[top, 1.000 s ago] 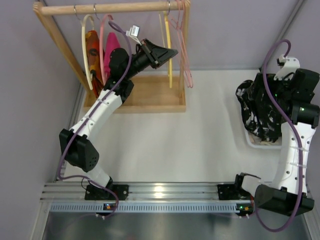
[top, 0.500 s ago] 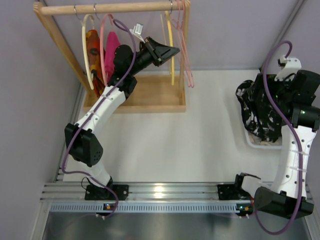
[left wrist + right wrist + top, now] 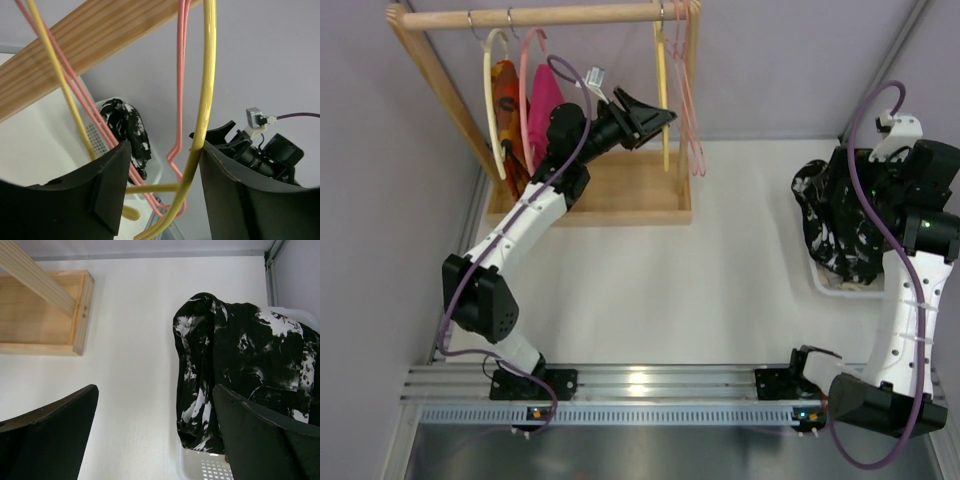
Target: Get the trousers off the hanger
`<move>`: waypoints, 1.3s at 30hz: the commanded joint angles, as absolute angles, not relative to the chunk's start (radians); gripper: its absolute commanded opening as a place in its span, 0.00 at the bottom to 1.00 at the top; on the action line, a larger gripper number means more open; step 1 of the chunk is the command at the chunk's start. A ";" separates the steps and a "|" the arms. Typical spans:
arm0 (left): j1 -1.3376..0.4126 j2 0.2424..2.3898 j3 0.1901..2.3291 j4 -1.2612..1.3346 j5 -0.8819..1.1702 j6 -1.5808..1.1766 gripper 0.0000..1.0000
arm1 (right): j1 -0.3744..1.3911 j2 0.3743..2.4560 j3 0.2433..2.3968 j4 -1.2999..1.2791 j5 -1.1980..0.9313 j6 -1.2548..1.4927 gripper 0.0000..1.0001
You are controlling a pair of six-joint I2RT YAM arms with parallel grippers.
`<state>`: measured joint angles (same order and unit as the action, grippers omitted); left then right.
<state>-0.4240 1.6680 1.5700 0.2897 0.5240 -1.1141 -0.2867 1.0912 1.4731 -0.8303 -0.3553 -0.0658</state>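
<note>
The trousers (image 3: pixel 823 228), black with white splotches, lie draped over the rim of a white basket at the right and are off the hanger; they also show in the right wrist view (image 3: pixel 235 365) and far off in the left wrist view (image 3: pixel 128 131). The yellow hanger (image 3: pixel 663 95) hangs bare from the wooden rail. Its wire (image 3: pixel 204 105) runs between the fingers of my left gripper (image 3: pixel 164 150), whose jaws stand apart; the wire rests against the right finger (image 3: pixel 235 195). My right gripper (image 3: pixel 155 390) is open above the trousers' left edge, holding nothing.
A wooden rack with its rail (image 3: pixel 535 15) and base tray (image 3: pixel 620 190) stands at the back left. On it hang a cream hanger with an orange garment (image 3: pixel 505 90), a pink hanger with a magenta garment (image 3: pixel 542 95) and bare pink hangers (image 3: pixel 692 120). The white basket (image 3: pixel 830 285) sits at the right edge.
My left gripper's jaws have parted from around the yellow hanger, which stays hanging on the rail. The left arm shifted slightly. The right arm has not moved.
</note>
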 commanded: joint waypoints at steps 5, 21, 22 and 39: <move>-0.417 1.462 1.468 0.221 0.466 -0.953 0.71 | -0.301 1.055 1.477 -0.810 -0.380 -0.058 1.00; -0.393 1.210 1.476 -0.570 0.376 -0.176 0.99 | -0.298 1.017 1.384 -0.805 -0.618 -0.075 0.99; -0.381 1.195 1.479 -0.612 0.377 -0.138 0.98 | -0.298 1.020 1.376 -0.813 -0.641 -0.078 0.99; -0.342 0.847 1.181 -0.927 0.167 0.084 0.98 | -0.054 0.882 1.131 -0.769 -0.449 -0.190 0.99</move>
<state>-0.3626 0.8894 1.2434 -0.8989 0.2283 0.0311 -0.1146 0.9443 1.1503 -0.8165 -0.5072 -0.1390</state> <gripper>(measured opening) 0.985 0.993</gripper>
